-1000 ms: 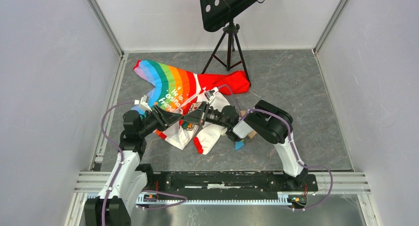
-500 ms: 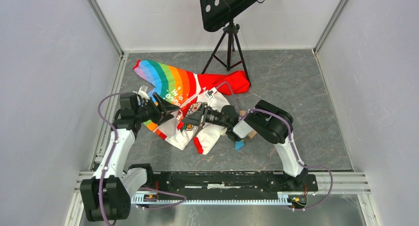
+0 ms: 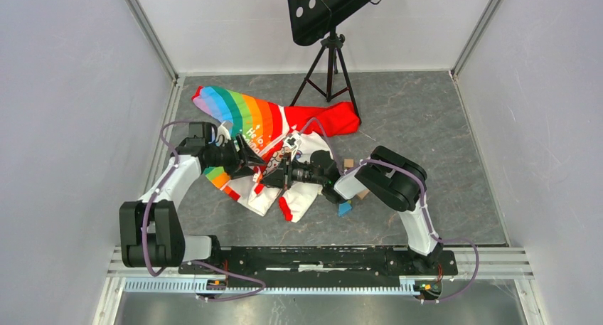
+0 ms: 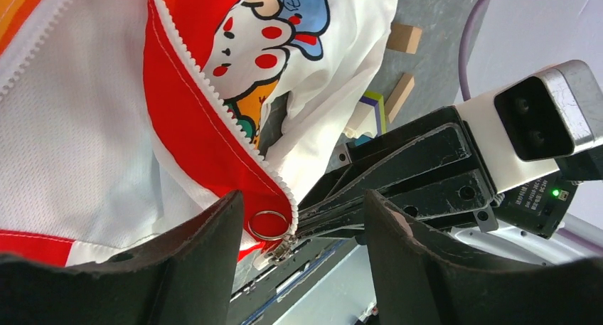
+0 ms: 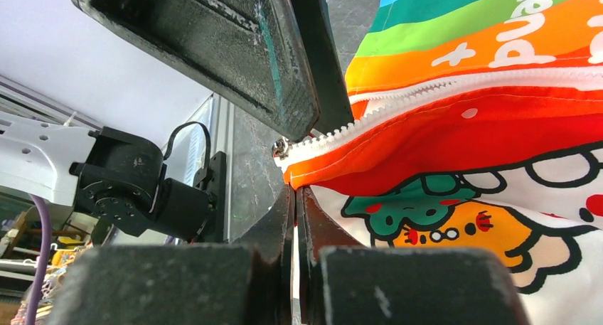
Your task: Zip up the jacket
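On the worktop (image 3: 427, 126) the jacket (image 3: 304, 191) lies crumpled left of centre, rainbow panel (image 3: 238, 115) out to 11 o'clock, red sleeve (image 3: 334, 119) to 1 o'clock. From 3 o'clock the right end effector (image 5: 295, 193) comes in, fingers pressed together, pinching the jacket edge at the bottom of the zip. From 9 o'clock the left end effector (image 4: 299, 215) sits with fingers spread either side of the pull ring (image 4: 268, 224), gripping nothing. Small wooden blocks (image 4: 404, 38) lie just beside the white front.
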Controlling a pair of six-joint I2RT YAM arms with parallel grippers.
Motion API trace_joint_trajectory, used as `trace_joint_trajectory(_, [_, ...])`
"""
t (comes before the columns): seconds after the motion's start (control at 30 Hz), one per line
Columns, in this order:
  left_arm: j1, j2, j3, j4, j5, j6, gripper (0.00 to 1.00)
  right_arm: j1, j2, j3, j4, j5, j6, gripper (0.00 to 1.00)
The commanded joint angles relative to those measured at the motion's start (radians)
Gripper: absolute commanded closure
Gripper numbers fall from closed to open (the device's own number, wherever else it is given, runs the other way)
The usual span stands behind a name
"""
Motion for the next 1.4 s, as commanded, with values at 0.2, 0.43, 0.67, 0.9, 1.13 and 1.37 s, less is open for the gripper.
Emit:
trace_joint_trajectory(0.2, [0.001, -0.129, -0.125, 0.196, 0.18, -0.156, 0.32, 0.003, -0.035, 0.027, 0.005, 0.023, -0.04, 1.0])
trace_joint_trajectory(0.43, [0.001, -0.329, -0.112, 0.244, 0.115, -0.182, 0.33, 0.005, -0.01, 0.033, 0.024, 0.017, -0.004, 1.0])
trace_joint_trajectory(0.67, [-0.031, -0.383, -0.098, 0.204, 0.211, -0.163, 0.37, 0.004, -0.034, 0.019, 0.032, 0.018, -0.003, 1.0])
trace_joint_trajectory(0.9, [-0.029, -0.346, -0.049, -0.042, -0.031, -0.074, 0.27, 0.005, -0.044, 0.018, 0.029, 0.009, -0.035, 1.0])
trace_joint_trajectory(1.13, [-0.029, -0.209, -0.045, 0.073, -0.027, -0.082, 0.44, 0.005, -0.043, -0.02, 0.178, -0.036, -0.069, 1.0])
trace_joint_trajectory(1.37, [-0.023, -0.145, 0.019, 0.064, -0.02, -0.059, 0.39, 0.005, -0.029, 0.002, 0.101, -0.058, -0.18, 1.0])
